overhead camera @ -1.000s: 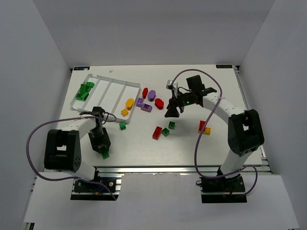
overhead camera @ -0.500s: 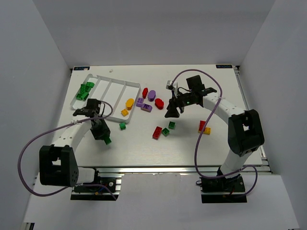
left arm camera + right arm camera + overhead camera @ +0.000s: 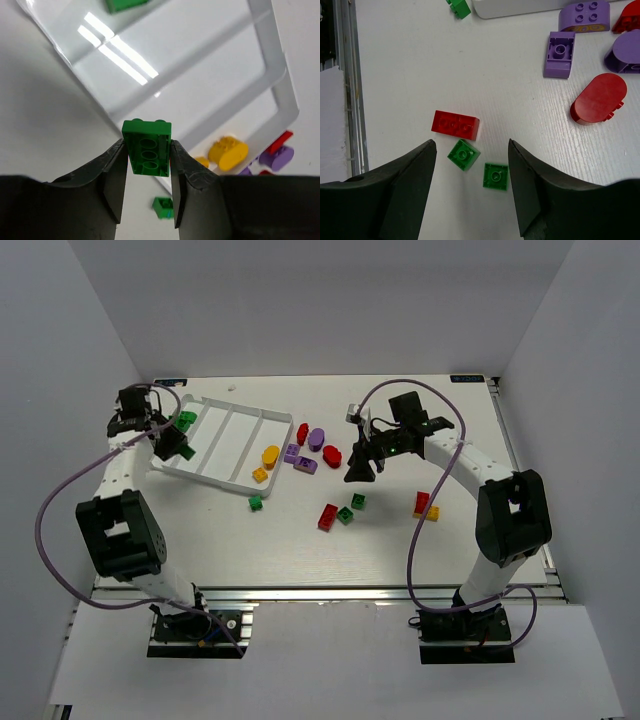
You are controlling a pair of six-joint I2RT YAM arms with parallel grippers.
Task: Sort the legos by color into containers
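Left wrist view: the left hand [image 3: 147,156] pinches a green brick [image 3: 146,142] over the edge of the tray [image 3: 280,95] (delivery step). Next, centre it above the compartment [image 3: 80,15] holding other green bricks [image 3: 125,4], then release. The right hand [image 3: 472,145] hangs spread above loose bricks [image 3: 455,125].

The white tray [image 3: 225,445], split into four long compartments, is lying at the far left of the counter [image 3: 400,550]. Green bricks [image 3: 187,419] are sitting in its leftmost compartment. Another green brick [image 3: 146,140] is hanging over the tray, pinched in the left tool [image 3: 146,150]. Yellow pieces are lying in its rightmost compartment, purple and red ones bunched just beside the tray. A red brick [image 3: 328,516] is lying mid-counter near two green ones [image 3: 345,515], and a red-and-yellow pair [image 3: 427,507] is lying farther right.
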